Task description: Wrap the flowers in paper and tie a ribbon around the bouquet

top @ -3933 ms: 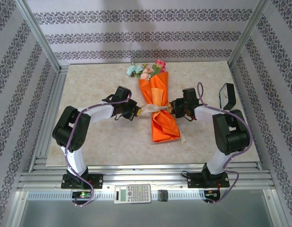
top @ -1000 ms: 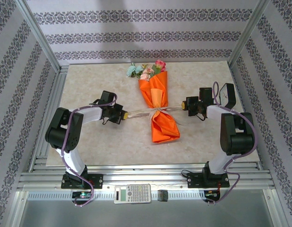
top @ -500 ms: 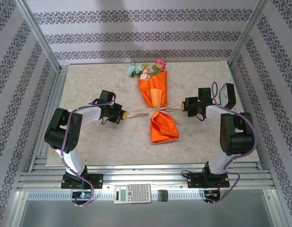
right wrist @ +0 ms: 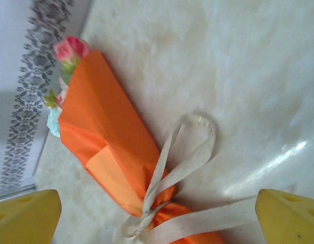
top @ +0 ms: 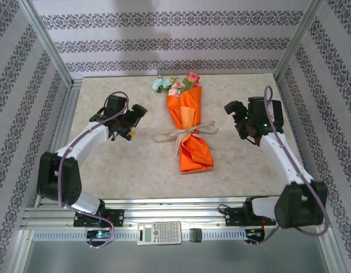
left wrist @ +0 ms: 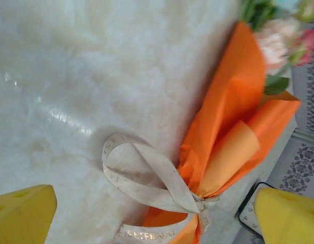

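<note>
The bouquet (top: 191,131) lies at the middle of the table, its orange paper (top: 186,114) rolled into a cone. The pink, red and pale blue flowers (top: 175,84) stick out of the far end. The beige ribbon (top: 187,134) is knotted round the waist, with a loop on each side. My left gripper (top: 134,119) hangs open to the left of it, apart from the ribbon. My right gripper (top: 234,118) hangs open to the right. The left wrist view shows the ribbon (left wrist: 147,178), paper (left wrist: 228,132), flowers (left wrist: 284,35) and the open gripper (left wrist: 154,206). The right wrist view shows the ribbon (right wrist: 190,152), paper (right wrist: 103,122), flowers (right wrist: 70,51) and the open gripper (right wrist: 158,206).
A calculator (top: 159,232) and a small black item (top: 195,234) sit on the near rail. A black-framed object (top: 274,111) stands behind my right arm. Metal frame posts and patterned walls close in the marble table (top: 107,165).
Both grippers have let go of the ribbon ends, opened and drawn up and away from the bouquet. The ribbon ends have slackened into loops beside the knot.
</note>
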You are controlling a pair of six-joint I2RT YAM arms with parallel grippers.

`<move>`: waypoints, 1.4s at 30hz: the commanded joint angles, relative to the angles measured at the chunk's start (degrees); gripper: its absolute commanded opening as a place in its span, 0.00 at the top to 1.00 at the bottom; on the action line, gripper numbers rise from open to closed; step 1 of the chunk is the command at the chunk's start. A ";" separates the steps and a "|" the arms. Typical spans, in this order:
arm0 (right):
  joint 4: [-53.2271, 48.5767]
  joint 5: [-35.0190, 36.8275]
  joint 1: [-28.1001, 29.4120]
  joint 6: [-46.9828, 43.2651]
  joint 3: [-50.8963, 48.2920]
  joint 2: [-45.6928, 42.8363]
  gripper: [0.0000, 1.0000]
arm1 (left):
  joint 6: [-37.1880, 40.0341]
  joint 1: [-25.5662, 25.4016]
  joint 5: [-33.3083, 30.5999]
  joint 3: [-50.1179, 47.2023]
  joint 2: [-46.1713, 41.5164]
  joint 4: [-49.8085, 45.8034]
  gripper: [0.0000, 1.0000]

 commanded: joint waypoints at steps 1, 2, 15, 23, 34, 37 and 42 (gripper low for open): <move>-7.24 11.99 -0.49 -19.25 -0.81 -6.64 0.02 | 14.77 0.56 -10.71 1.38 -7.62 -7.32 0.00; -8.03 16.33 -0.41 -21.78 -2.04 -8.72 0.02 | 17.85 0.62 -15.19 0.91 -10.39 -9.05 0.00; 34.26 20.57 0.69 -52.81 -33.96 -13.60 0.02 | 56.24 0.59 -50.03 -28.62 -30.35 6.96 0.01; 61.37 10.01 -1.89 -53.29 -33.64 5.58 0.02 | 63.73 3.61 -42.37 -44.23 -23.80 40.07 0.01; 79.09 6.04 -4.56 -54.60 -35.82 16.83 0.02 | 62.52 11.69 -27.01 -44.00 -5.03 71.59 0.01; 77.56 7.40 -4.05 -54.79 -35.37 16.84 0.02 | 62.03 13.21 -25.89 -45.42 3.08 83.95 0.01; 74.73 7.69 -2.99 -56.10 -33.53 17.26 0.02 | 63.12 13.48 -22.34 -46.23 8.21 89.81 0.01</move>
